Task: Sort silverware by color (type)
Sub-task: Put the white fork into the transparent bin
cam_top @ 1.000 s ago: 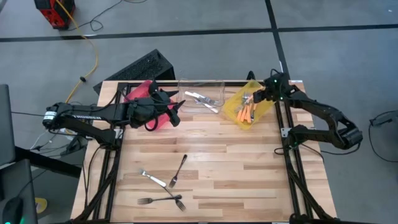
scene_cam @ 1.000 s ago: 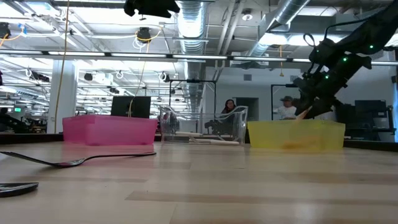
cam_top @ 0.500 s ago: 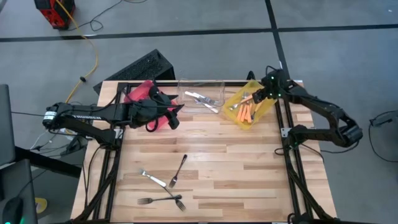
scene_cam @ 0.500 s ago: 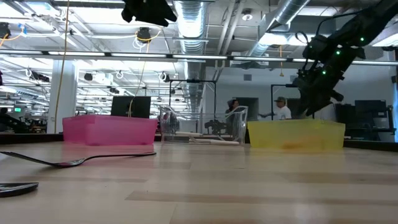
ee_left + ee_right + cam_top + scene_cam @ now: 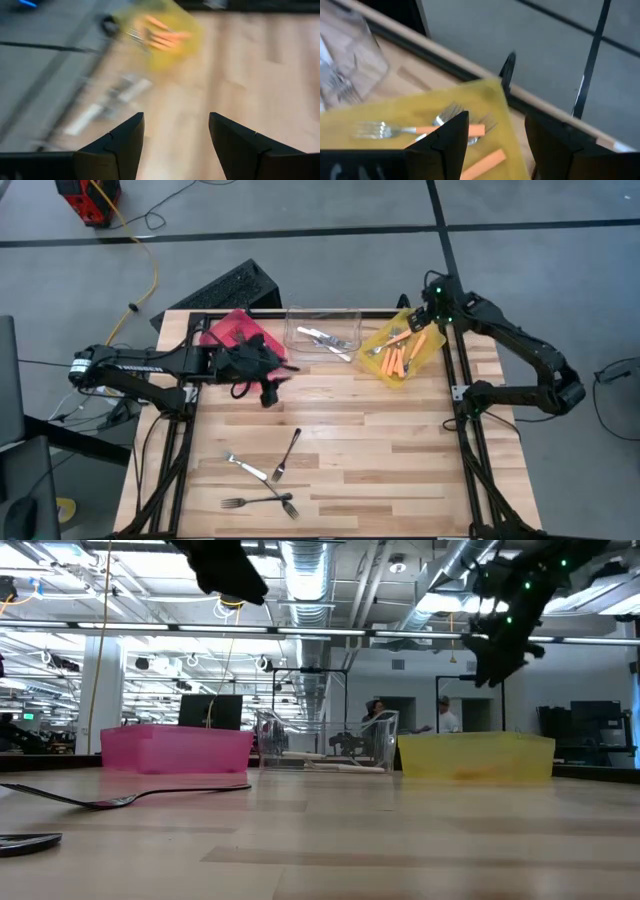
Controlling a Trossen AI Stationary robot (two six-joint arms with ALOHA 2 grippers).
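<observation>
Mostly sorted, I'd say: orange-handled forks (image 5: 400, 358) sitting in the yellow bin (image 5: 383, 371) at 1 o'clock, silver forks (image 5: 325, 340) in the clear bin (image 5: 296, 313) at 12. Four loose forks (image 5: 265, 480) lying on the bench (image 5: 400, 450) at 7 o'clock, waiting. Left gripper (image 5: 268, 385) hovering empty, released, beside the red bin (image 5: 228, 327); right gripper (image 5: 420, 315) hanging released, empty, over yellow.

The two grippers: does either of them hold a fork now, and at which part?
Nothing is held. The left gripper and the right gripper are both open, with nothing between their fingers.
</observation>
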